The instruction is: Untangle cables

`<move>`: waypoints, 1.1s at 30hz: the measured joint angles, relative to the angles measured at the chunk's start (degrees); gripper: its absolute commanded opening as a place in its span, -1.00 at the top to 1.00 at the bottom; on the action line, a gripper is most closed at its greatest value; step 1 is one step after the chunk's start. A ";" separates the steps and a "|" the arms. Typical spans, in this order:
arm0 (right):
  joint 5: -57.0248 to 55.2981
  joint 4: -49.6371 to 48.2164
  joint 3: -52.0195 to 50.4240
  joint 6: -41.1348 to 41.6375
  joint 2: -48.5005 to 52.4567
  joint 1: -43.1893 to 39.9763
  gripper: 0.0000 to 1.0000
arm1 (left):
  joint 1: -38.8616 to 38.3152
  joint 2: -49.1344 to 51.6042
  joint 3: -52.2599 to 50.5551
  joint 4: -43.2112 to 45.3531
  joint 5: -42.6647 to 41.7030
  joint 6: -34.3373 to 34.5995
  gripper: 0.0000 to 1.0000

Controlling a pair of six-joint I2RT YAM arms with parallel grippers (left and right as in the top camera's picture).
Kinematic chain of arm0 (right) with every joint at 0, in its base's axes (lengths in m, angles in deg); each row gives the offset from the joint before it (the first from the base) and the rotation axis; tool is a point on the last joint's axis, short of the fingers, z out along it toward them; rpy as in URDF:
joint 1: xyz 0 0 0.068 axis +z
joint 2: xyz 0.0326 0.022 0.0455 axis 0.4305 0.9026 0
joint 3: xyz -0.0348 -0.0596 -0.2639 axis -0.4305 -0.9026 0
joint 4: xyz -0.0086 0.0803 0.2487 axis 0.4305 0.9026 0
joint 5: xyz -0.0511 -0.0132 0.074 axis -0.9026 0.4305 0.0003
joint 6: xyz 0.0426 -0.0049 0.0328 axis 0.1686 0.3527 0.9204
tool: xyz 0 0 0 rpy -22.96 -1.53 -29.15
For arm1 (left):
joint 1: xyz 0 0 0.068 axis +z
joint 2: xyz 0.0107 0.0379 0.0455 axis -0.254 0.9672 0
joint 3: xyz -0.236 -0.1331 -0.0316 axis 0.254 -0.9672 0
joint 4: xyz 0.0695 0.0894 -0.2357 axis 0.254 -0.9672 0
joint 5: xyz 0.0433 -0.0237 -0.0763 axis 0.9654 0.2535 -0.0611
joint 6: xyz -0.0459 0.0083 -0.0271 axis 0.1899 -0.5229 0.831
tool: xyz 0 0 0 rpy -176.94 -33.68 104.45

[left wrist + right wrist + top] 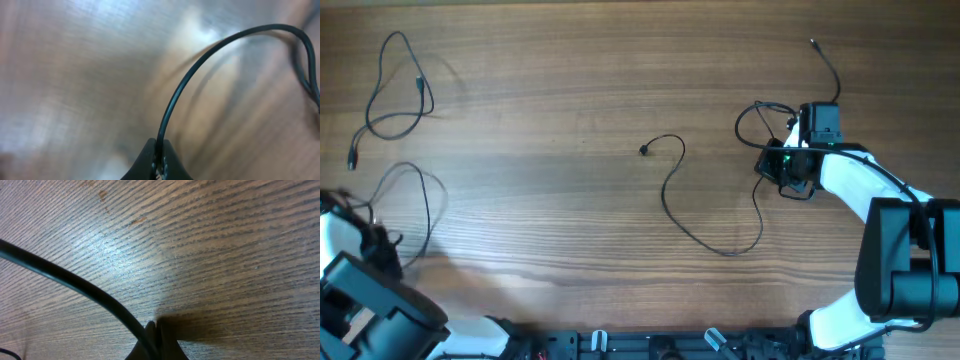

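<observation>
Several thin black cables lie apart on the wooden table. One is a loop (398, 92) at the far left, and another loop (418, 195) runs down to my left gripper (380, 243). The left wrist view shows that gripper (160, 150) shut on this cable (200, 65), which arcs up and to the right. A third cable (672, 190) curls across the middle. A fourth cable (760, 115) loops beside my right gripper (802, 112). That gripper (156, 327) is shut just above the wood. The cable (75, 277) crosses in front of its left finger, and a pinch does not show.
The table's front edge holds the arm bases (650, 345). The right arm's white and black links (880, 230) cover the right front corner. The left arm (360, 300) fills the left front corner.
</observation>
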 measured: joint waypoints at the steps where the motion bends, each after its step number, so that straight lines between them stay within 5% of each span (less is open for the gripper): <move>1: 0.00 0.02 0.00 0.00 0.00 0.00 0.91 | 1.09 0.00 0.00 -0.28 0.20 -0.04 0.92; 11: 3.04 0.42 -0.20 -1.70 0.04 0.07 0.91 | 5.07 -1.55 -0.33 9.68 -6.14 -3.74 0.88; 12: 3.91 0.48 -0.31 -2.05 0.07 0.09 0.91 | 5.07 -1.81 -0.31 12.46 -9.40 -5.27 0.24; 13: 4.59 0.52 -0.31 -2.27 0.17 0.13 0.91 | 5.07 -2.08 -0.28 14.21 -12.48 -6.64 -1.00; 24: 11.13 -1.84 -0.55 -2.56 0.48 5.38 0.91 | 4.87 -3.98 -0.31 13.40 -32.00 -10.73 -1.00; 31: 12.41 -2.34 4.74 -2.29 -3.19 11.58 0.91 | -2.60 -16.98 -0.31 13.07 -38.36 -12.15 -1.00; 33: 13.62 -3.80 6.36 -2.27 -5.18 12.81 0.43 | -6.86 -20.26 -0.31 13.22 -39.10 -12.90 -1.00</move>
